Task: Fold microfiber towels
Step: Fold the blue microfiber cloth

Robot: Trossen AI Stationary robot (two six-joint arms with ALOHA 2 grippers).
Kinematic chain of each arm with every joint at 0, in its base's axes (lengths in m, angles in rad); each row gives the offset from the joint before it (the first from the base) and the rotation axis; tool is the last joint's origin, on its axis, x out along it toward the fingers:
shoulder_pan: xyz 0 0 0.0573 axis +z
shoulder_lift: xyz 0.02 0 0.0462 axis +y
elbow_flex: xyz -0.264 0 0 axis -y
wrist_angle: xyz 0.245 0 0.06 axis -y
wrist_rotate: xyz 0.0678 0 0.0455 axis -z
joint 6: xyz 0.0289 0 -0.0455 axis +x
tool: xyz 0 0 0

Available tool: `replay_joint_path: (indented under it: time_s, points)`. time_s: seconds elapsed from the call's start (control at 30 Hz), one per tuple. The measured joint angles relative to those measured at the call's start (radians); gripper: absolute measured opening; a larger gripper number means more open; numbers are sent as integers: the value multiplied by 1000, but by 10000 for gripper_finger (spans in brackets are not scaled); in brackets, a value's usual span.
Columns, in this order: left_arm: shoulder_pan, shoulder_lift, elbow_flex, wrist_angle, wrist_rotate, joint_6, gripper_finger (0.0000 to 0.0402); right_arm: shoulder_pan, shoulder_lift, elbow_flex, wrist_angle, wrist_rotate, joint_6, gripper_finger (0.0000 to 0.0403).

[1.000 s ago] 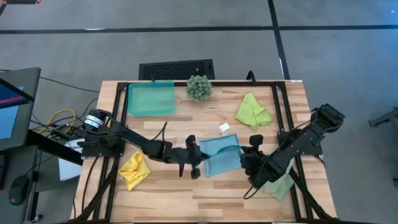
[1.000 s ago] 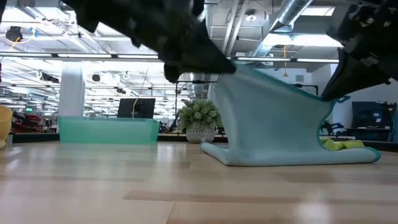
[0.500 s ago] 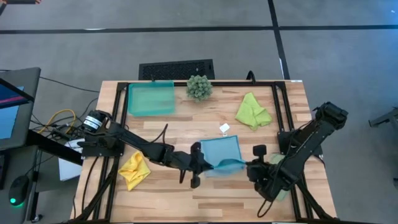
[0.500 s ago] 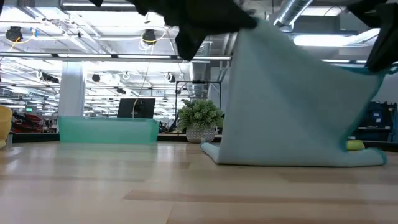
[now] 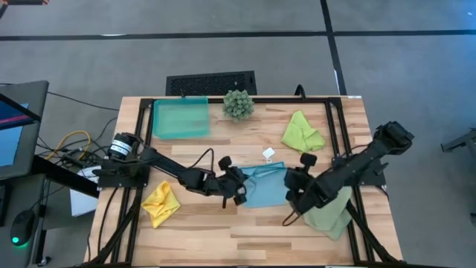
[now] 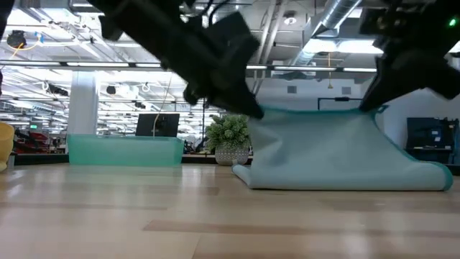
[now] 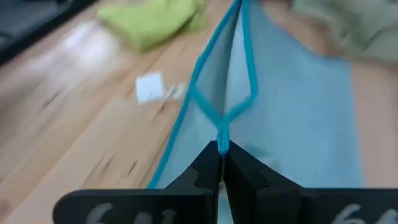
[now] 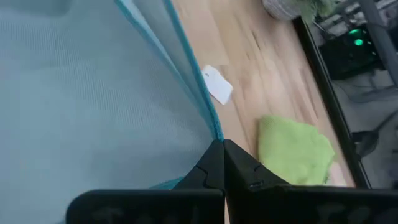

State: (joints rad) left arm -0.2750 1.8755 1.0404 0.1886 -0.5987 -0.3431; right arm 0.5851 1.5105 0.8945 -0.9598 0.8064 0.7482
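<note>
Light blue towel hangs mid-table; I see my left gripper and right gripper each pinching a corner.

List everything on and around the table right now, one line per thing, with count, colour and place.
light blue towel: 1, light blue, table centre, lifted by two corners
lime green towel: 1, lime, far right
yellow towel: 1, yellow, near left
sage towel: 1, pale green, near right under right arm
tray: 1, teal, far left
plant: 1, green, far centre
tag: 1, white, beyond blue towel
left pincer: shut on towel corner
right pincer: shut on other corner
</note>
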Motion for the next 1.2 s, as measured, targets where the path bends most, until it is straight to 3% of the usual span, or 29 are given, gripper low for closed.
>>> replay_joint_path:
  time_s: [0.33, 0.43, 0.63, 0.83, 0.97, 1.2]
  points:
    - [34, 21, 0, -119, 16, -122, 6, -70, 0, -84, 148, 4, -75, 13]
    - [33, 20, 20, -135, 87, -124, 6, -70, 0, -86, 139, 2, -86, 13]
    - [8, 20, 175, -284, 328, -123, 6, -21, -8, -41, 73, -155, -101, 13]
    - [-86, 20, 321, -427, 413, -93, 6, 110, -8, 75, 46, -308, -133, 13]
    - [-152, 20, 376, -469, 393, -32, 6, 197, -8, 144, 45, -291, -147, 13]
    - [-166, 22, 377, -483, 150, 58, 6, 191, -8, 167, -18, -193, -71, 13]
